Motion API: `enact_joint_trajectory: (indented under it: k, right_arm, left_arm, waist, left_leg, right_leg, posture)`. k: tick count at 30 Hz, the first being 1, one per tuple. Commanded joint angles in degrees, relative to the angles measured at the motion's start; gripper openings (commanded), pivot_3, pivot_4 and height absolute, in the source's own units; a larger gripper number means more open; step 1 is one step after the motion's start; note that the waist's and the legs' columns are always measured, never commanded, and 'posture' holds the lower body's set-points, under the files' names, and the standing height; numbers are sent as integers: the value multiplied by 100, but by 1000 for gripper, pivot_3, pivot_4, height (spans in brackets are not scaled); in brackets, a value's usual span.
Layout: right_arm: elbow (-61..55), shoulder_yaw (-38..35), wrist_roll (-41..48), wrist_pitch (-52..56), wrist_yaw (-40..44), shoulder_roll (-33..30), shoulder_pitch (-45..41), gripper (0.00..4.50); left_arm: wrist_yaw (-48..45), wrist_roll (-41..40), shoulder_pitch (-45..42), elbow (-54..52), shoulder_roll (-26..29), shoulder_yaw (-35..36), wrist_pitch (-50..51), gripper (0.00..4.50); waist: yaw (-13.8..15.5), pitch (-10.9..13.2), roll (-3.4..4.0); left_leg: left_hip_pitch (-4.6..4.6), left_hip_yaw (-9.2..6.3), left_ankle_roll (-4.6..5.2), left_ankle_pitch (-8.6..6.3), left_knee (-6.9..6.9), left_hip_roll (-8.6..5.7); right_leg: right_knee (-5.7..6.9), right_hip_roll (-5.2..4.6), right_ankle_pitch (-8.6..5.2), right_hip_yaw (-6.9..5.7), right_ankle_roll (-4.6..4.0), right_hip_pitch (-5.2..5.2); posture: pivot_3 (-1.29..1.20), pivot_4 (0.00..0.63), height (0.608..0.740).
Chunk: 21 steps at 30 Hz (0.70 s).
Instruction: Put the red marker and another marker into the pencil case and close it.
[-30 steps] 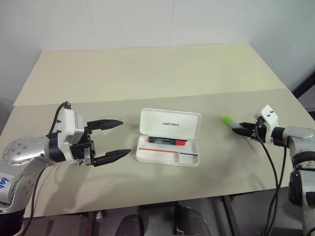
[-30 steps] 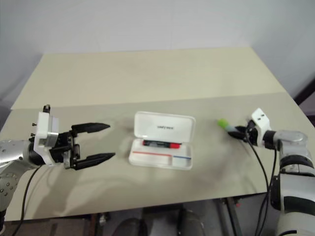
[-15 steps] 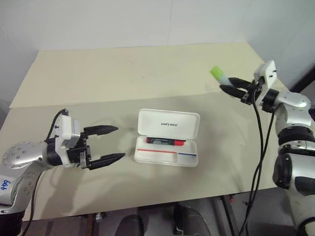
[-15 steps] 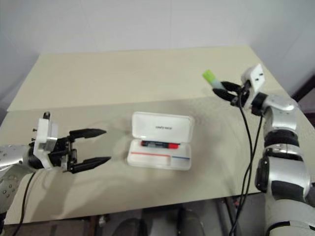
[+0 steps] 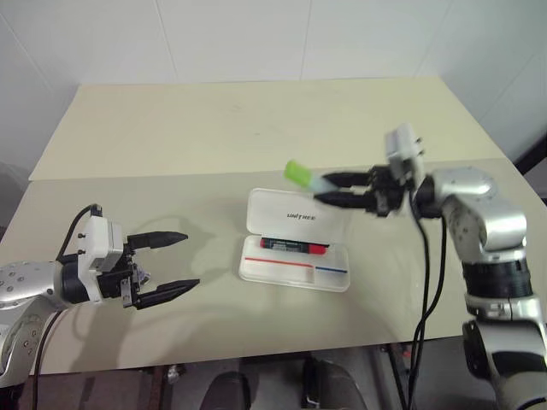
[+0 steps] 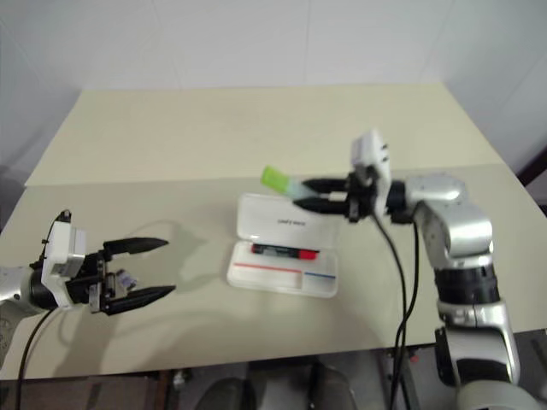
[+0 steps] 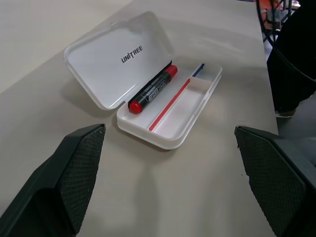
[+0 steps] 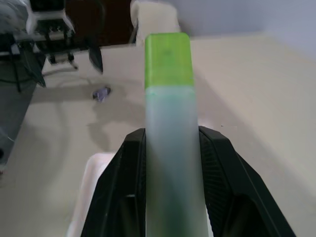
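Near the table's (image 5: pixel 214 128) left front corner, the left gripper (image 5: pixel 171 261) is held just above the surface with its two black fingers spread wide apart and nothing between them; it is pointed toward the pencil case and is well apart from it. A small bluish scrap (image 5: pixel 141 276) is seen on the table close under this gripper.

Toward the middle of the front half of the table, the pencil case (image 5: pixel 295 272) lies open, its lid (image 7: pixel 116 59) tilted back toward the far edge with the dark lettering visible. The red marker (image 5: pixel 293 246) lies lengthwise in the tray, along the hinge side, beside the thin red and blue stripe.

Above the lid's far edge, the green-capped marker (image 5: pixel 305 178) is clamped by its pale barrel in the right gripper (image 5: pixel 329 190), lifted clear of the table, with the lime cap pointing toward the left edge.
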Motion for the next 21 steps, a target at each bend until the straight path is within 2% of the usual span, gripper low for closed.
enact_joint_trajectory:
  k: [1, 9, 21]
  right_arm:
    - [-692, 105, 137, 313, -411, 27, 242, 1099]
    - [-879, 1026, -661, 61, -662, -178, 754, 1099]
    - [-1056, 1887, -969, 396, -1151, 336, 635, 1099]
  left_arm:
    - [-26, 12, 28, -135, 12, 210, -160, 4500]
    - [-31, 17, -86, -63, 11, 58, -177, 4500]
    - [-22, -2, -452, 59, -37, -254, -94, 4500]
  waist:
    - [0, 2, 2]
    - [-6, -7, -11]
    - [-6, -8, -13]
  left_leg:
    - [0, 3, 0, 0, 0, -1]
    - [2, 8, 3, -2, 0, 0]
    - [-1, 7, 4, -2, 0, 0]
  right_leg:
    - [0, 0, 0, 1, 0, -1]
    - [1, 1, -4, 3, -6, -5]
    - [4, 2, -4, 0, -7, -9]
  posture:
    - [0, 150, 740]
    - [0, 150, 740]
    - [0, 150, 740]
